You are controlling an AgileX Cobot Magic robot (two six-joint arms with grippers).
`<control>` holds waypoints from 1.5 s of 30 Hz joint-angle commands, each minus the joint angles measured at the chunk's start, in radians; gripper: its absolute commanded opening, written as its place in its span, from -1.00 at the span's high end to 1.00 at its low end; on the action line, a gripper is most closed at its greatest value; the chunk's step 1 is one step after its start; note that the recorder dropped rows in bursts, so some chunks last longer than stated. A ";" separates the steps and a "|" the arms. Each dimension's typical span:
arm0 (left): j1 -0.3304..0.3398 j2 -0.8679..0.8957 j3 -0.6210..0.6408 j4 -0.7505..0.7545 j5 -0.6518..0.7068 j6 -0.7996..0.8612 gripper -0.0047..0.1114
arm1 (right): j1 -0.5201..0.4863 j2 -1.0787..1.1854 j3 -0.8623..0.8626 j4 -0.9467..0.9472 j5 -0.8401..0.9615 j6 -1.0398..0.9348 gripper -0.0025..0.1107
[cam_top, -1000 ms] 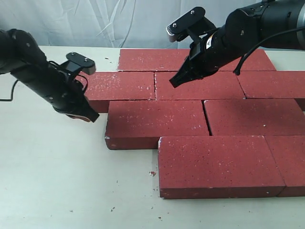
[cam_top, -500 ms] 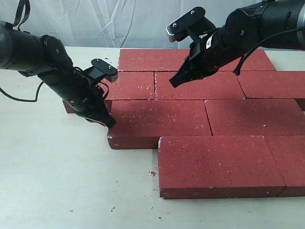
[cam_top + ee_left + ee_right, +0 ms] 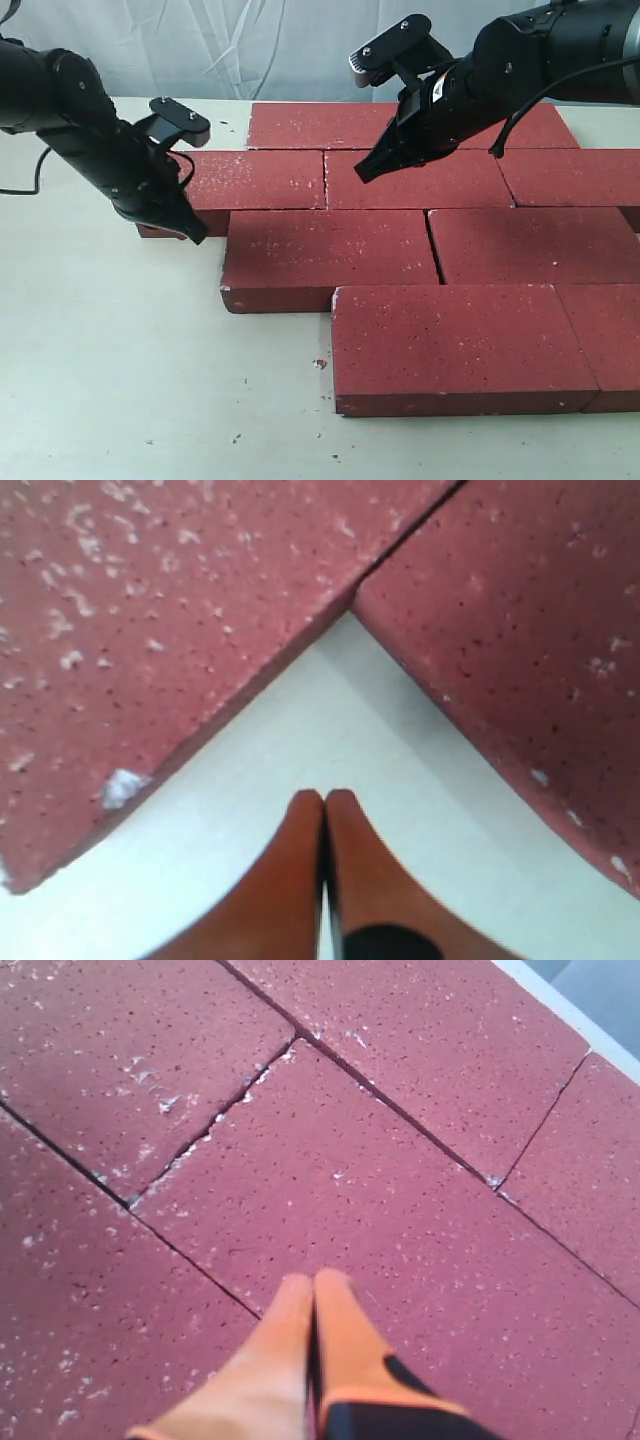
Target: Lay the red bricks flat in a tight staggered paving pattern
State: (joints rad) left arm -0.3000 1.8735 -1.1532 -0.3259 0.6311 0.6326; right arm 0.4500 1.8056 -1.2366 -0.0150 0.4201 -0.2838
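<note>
Left claw [image 3: 324, 800] pinched empty beside red bricks [image 3: 330, 255]; right claw [image 3: 312, 1282] likewise over them.

Pale cream flat bench [image 3: 120, 380], scattered with tiny dark red crumbs [image 3: 319, 364]; wrinkled white fabric backdrop [image 3: 200, 45] behind far edge.

We see the red bricks [image 3: 330, 255] as rough, matt, white-flecked stone. The table [image 3: 110, 350] at seven o'clock looks smooth, matt. The fingers [image 3: 285, 1340] of the right gripper [image 3: 313, 1282] look smooth plastic; the backdrop [image 3: 200, 45] at twelve o'clock, wrinkled cloth.
</note>
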 commanded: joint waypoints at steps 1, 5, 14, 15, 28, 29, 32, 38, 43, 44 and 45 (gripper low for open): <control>0.010 -0.074 -0.004 -0.035 -0.020 -0.009 0.92 | 0.011 -0.019 -0.002 0.073 -0.022 0.001 0.97; 0.010 -0.094 -0.004 -0.131 -0.096 0.003 0.92 | 0.043 -0.025 -0.007 0.032 -0.034 -0.050 0.97; 0.017 -0.100 -0.097 -0.193 -0.237 0.005 0.92 | 0.038 -0.025 -0.102 -0.072 0.173 -0.079 0.97; 0.022 -0.105 -0.112 -0.140 -0.180 -0.005 0.92 | 0.038 -0.025 -0.124 -0.102 0.250 -0.079 0.97; 0.139 -0.297 -0.152 0.418 0.320 -0.386 0.92 | -0.058 -0.127 -0.229 -0.329 0.701 0.142 0.97; 0.148 -0.316 -0.152 0.427 0.327 -0.415 0.92 | -0.087 -0.139 -0.229 -0.293 0.699 0.142 0.97; 0.168 -0.377 -0.128 0.427 0.301 -0.439 0.92 | -0.203 -0.181 -0.216 -0.163 0.695 0.157 0.97; 0.168 -0.528 -0.015 0.428 0.113 -0.448 0.92 | -0.375 -0.329 -0.073 -0.122 0.586 0.172 0.97; 0.168 -0.652 0.066 0.420 0.003 -0.450 0.92 | -0.451 -0.481 0.088 -0.122 0.435 0.182 0.97; 0.168 -0.679 0.086 0.413 -0.016 -0.450 0.92 | -0.460 -0.518 0.123 -0.122 0.399 0.184 0.97; 0.168 -0.705 0.106 0.404 -0.034 -0.450 0.92 | -0.462 -0.547 0.151 -0.119 0.361 0.184 0.97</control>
State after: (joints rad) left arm -0.1321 1.2352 -1.0969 0.1016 0.6563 0.1914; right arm 0.0098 1.3389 -1.1679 -0.1445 0.8850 -0.1093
